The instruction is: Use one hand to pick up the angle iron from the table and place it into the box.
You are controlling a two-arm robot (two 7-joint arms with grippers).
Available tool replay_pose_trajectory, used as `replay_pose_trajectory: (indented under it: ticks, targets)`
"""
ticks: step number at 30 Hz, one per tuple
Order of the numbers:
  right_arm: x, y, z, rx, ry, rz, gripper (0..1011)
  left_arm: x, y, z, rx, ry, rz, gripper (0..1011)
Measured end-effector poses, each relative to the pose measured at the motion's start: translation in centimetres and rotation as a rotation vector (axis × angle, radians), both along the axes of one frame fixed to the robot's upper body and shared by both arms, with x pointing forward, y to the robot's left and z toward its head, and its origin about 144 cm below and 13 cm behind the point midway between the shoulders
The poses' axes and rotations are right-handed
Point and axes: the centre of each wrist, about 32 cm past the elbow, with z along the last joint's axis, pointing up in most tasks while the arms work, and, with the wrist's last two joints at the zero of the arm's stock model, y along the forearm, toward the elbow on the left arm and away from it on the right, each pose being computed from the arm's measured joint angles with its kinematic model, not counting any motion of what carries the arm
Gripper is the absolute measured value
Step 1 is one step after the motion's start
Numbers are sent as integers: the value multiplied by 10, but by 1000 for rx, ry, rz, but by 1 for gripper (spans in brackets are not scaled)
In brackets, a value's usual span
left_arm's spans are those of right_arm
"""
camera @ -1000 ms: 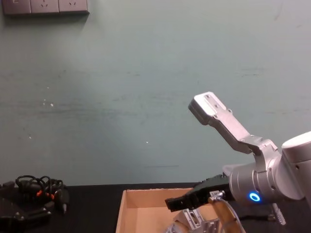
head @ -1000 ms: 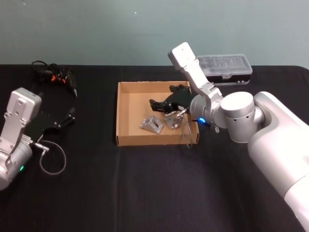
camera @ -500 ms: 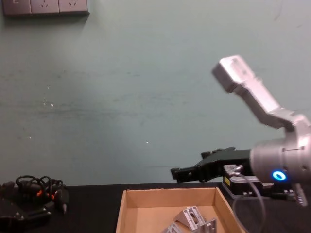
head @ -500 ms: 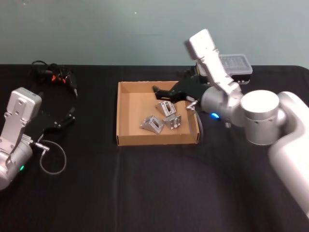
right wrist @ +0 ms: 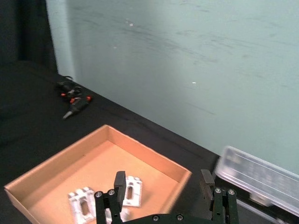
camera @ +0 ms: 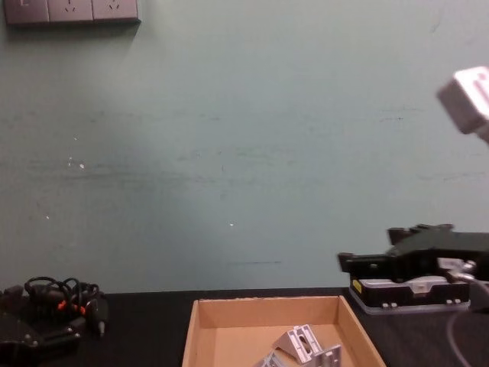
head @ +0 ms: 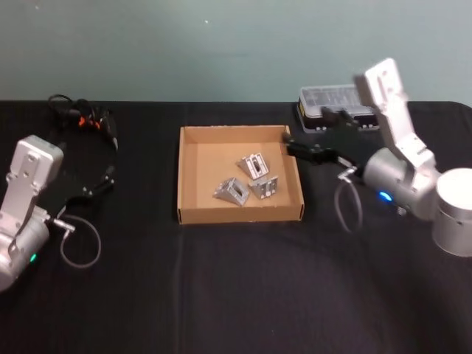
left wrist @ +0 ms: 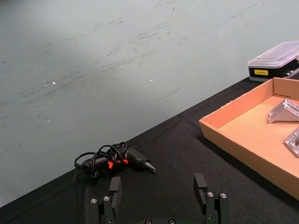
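Your right hand hangs with its fingers spread and holding nothing, just over the right wall of the box, in front of the plastic case. Three angle irons lie inside the box. Your left hand rests parked, fingers spread, on the table near the cable bundle.

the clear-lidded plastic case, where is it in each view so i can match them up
Head view: plastic case at the table's far edge, beyond the box's far right corner, partly behind the right hand.
Left wrist view: case beyond the box's far corner.
Right wrist view: case beside the box, by the wall.
Chest view: case right of the box, behind the right hand.
Shared landmark: the cardboard box.
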Motion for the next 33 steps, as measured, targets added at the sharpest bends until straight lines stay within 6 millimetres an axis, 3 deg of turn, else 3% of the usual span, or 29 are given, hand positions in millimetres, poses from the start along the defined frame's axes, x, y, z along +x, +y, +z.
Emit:
replay_pose_trajectory:
  ticks: [9, 33]
  targets:
    - [-19, -29, -21, -11, -58, -85, 1004, 0, 0, 0, 0, 0, 0, 1011]
    - [-16, -24, -17, -8, -50, -75, 1004, 0, 0, 0, 0, 0, 0, 1011]
